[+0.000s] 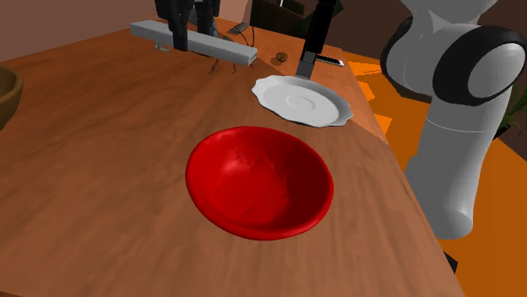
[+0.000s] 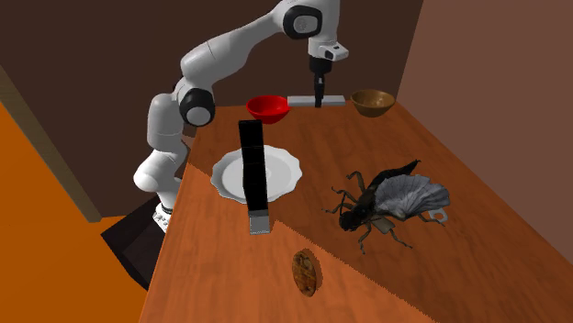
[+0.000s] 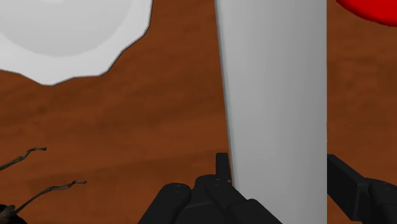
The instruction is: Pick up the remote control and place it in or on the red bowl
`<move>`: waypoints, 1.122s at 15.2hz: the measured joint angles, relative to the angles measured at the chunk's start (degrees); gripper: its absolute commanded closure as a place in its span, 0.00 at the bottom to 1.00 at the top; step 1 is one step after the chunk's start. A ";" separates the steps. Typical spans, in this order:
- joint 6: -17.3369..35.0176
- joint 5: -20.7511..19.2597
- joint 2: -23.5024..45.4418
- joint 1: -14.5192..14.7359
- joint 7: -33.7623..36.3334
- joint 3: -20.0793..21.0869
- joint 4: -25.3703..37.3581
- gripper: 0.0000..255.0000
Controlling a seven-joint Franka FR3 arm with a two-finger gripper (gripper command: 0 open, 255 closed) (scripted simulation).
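Gripper [image 1: 179,40] is clamped across the grey remote control [image 1: 221,47], black fingers [image 3: 222,170] pinching its long sides, and the bar sits level above the wooden table [image 1: 101,169]. It hangs beyond the red bowl [image 1: 258,181], near it but not over it. A white plate [image 1: 301,101] lies close beside the bowl.

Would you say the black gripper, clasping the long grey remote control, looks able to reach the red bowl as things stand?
Probably yes: the black gripper clasps the grey bar-shaped remote control, and the red bowl sits open on the wooden table with nothing between them; the white scalloped plate lies aside.
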 measured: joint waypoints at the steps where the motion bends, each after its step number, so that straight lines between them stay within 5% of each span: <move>1: 1.93 1.73 -3.67 -1.28 0.71 0.58 -5.39 1.00; 7: 7.32 8.47 -16.91 -3.05 3.90 2.13 -22.62 1.00; 17: 9.51 16.55 -31.53 -0.18 10.72 4.77 -36.91 1.00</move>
